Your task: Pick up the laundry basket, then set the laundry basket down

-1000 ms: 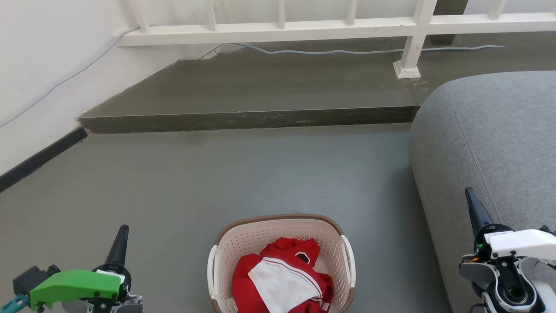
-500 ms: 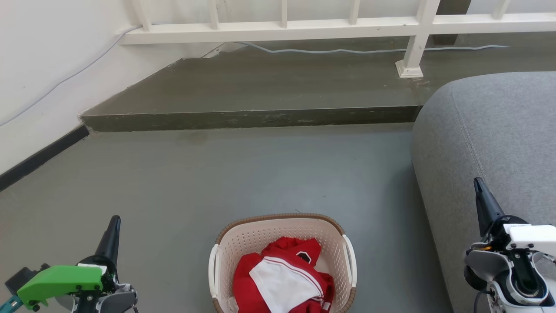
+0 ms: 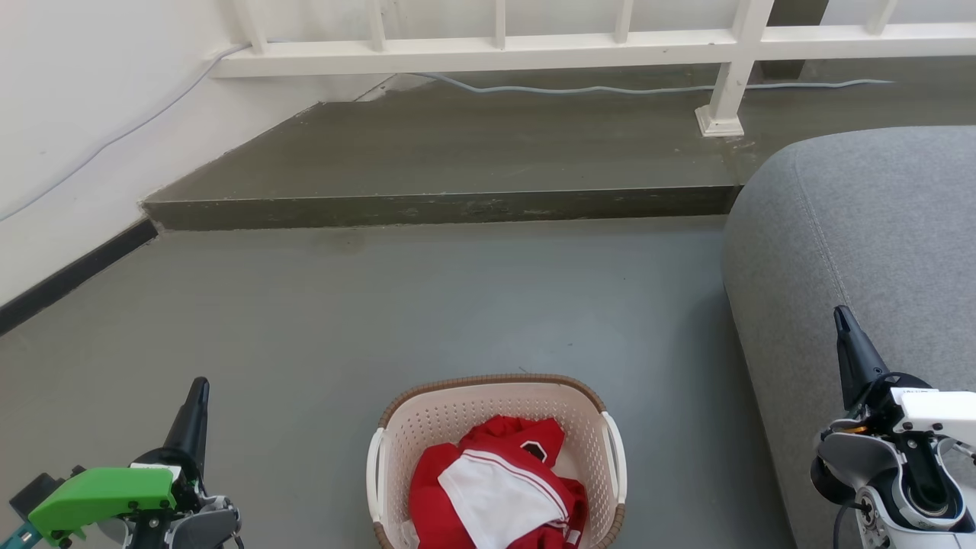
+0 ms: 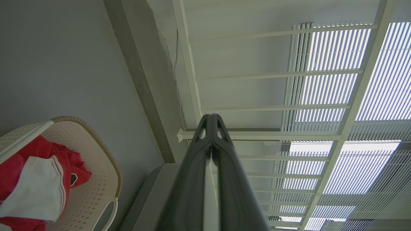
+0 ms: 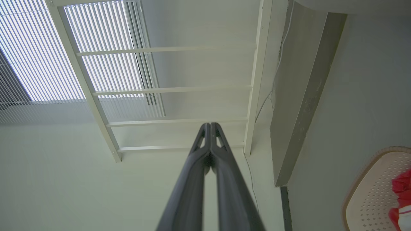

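The laundry basket (image 3: 457, 415), cream perforated plastic with a brown rim and white side handles, stands on the grey floor at the bottom centre of the head view, holding red and white clothes (image 3: 496, 488). My left gripper (image 3: 198, 389) is at the lower left, well apart from the basket, fingers together and holding nothing. My right gripper (image 3: 842, 319) is at the lower right in front of the sofa, also shut and holding nothing. In the left wrist view the basket (image 4: 96, 179) lies at the lower left beside the closed left gripper (image 4: 211, 118). The right wrist view has the basket (image 5: 372, 192) at the lower right, with the right gripper (image 5: 210, 125) shut.
A grey sofa (image 3: 877, 252) fills the right side, close to the basket. A raised concrete step (image 3: 442, 206) crosses ahead, with a white railing (image 3: 595, 46) and a cable behind it. A white wall (image 3: 69, 137) with black skirting runs along the left.
The left gripper has moved slightly up and drifted left. The right gripper has shifted up and to the right. The basket stays in place.
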Motion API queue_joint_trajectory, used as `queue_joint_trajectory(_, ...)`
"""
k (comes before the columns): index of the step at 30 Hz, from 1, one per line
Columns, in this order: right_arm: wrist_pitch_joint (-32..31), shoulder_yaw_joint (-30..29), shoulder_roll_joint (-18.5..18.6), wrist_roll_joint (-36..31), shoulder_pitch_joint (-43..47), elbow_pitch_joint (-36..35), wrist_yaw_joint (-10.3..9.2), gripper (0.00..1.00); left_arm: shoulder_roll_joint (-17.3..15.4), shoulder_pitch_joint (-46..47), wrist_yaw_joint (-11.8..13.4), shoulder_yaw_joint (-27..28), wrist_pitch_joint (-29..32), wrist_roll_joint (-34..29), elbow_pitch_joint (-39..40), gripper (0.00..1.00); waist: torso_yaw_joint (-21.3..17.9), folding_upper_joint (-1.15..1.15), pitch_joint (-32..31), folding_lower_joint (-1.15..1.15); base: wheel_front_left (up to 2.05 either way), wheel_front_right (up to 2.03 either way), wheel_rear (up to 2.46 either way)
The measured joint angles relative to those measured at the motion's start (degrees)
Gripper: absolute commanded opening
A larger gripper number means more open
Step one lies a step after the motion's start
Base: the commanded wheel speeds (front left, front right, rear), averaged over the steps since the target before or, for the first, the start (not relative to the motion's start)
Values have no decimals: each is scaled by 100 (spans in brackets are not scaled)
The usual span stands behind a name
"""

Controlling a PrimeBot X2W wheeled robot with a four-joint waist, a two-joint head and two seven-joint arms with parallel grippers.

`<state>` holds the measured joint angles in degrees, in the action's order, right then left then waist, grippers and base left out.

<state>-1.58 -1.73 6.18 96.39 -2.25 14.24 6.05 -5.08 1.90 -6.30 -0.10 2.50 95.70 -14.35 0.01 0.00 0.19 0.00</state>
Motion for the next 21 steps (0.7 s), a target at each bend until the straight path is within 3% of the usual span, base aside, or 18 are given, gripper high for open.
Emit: queue_joint_trajectory(21,-7,-8,-22,-1,-48,70,47,0,2,58,-33,5,8,1,-43,0,-1,0,-3,0,0,0,0)
